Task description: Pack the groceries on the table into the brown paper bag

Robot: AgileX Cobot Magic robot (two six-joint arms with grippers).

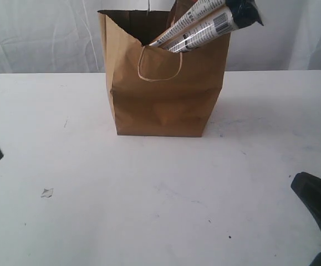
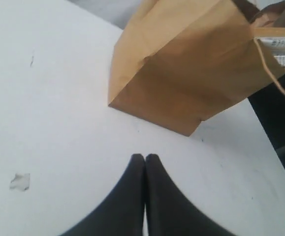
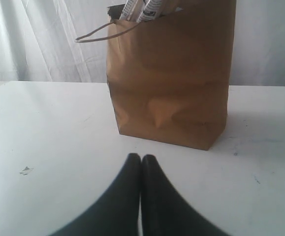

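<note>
The brown paper bag (image 1: 166,83) stands upright at the back middle of the white table (image 1: 149,194). Long noodle packs (image 1: 210,23) lean out of its open top toward the right, with a brown pouch edge behind them. Whatever else lies inside the bag is hidden. My left gripper (image 2: 145,157) is shut and empty, well above the table a short way from the bag (image 2: 191,64). My right gripper (image 3: 141,157) is shut and empty too, facing the bag (image 3: 172,73) from the front. Only dark tips of both arms show at the exterior view's edges.
A small scrap or scuff (image 1: 47,193) lies on the table at the front left, also seen as a pale scrap (image 2: 20,181). A white curtain (image 1: 38,33) hangs behind the table. The bag's cord handle (image 1: 159,65) loops down its front.
</note>
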